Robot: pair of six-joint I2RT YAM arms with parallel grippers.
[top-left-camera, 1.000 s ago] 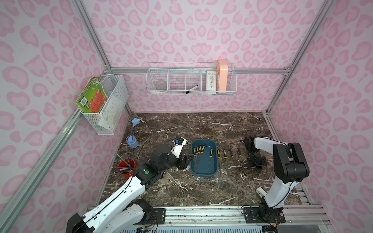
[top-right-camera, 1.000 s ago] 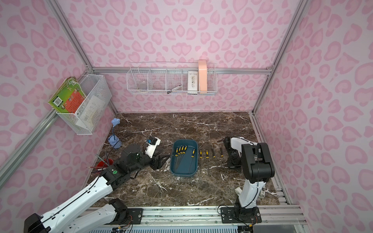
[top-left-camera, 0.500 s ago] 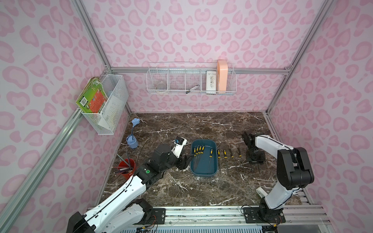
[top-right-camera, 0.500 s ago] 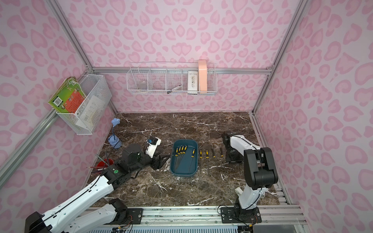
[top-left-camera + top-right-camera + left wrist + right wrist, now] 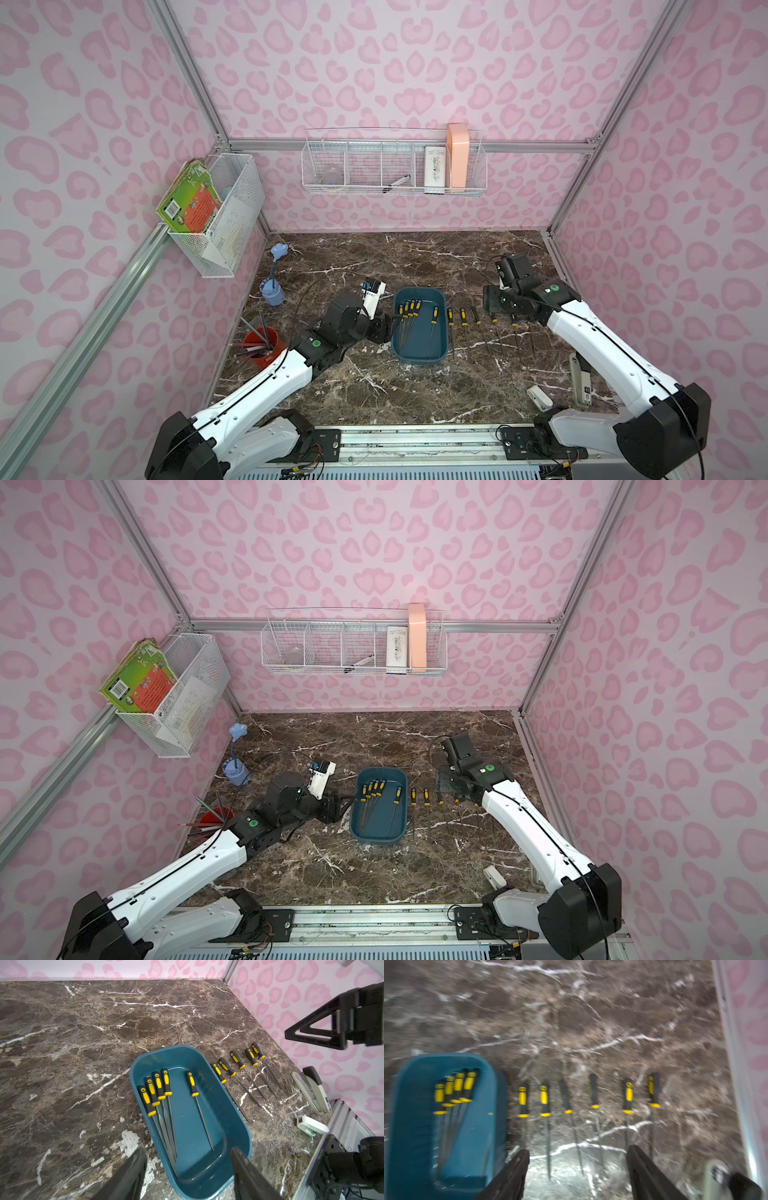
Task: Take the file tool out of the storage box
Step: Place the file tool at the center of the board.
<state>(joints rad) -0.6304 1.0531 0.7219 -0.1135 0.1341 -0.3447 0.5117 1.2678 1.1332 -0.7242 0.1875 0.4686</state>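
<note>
Teal storage box; five files inside

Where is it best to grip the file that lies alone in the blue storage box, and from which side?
I would take the lone file by its thick black-and-yellow handle, from straight above, gripper jaws across it. It lies flat in the storage box, apart from the four bunched files, so both sides of the handle are free; the thin shaft hugs the floor.
</note>
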